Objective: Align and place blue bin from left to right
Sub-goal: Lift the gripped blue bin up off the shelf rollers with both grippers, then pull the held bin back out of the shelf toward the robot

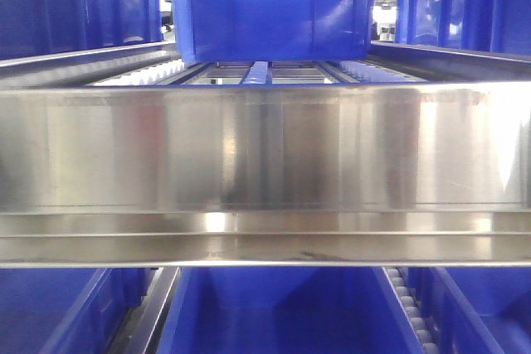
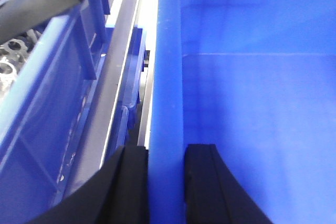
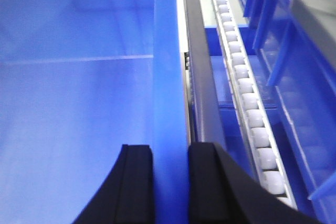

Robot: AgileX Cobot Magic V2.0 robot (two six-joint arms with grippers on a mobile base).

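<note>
The blue bin (image 1: 274, 312) is held up above the steel beam; neither gripper shows in the front view. In the left wrist view its smooth inside (image 2: 252, 103) fills the right half, and my left gripper (image 2: 165, 148) straddles its left wall, one black finger (image 2: 131, 182) outside and one inside, shut on the wall. Seen from the right wrist, the same bin (image 3: 79, 103) fills the left half. My right gripper (image 3: 170, 148) is shut on its right wall, with the outer finger (image 3: 210, 182) beside the rail.
A wide stainless beam (image 1: 265, 155) crosses the front view, with another blue bin (image 1: 274, 22) on rollers behind it. A grey rail (image 2: 113, 77) and a neighbouring bin (image 2: 47, 93) holding metal parts lie left. A white roller track (image 3: 247, 103) and further bins (image 3: 294, 51) lie right.
</note>
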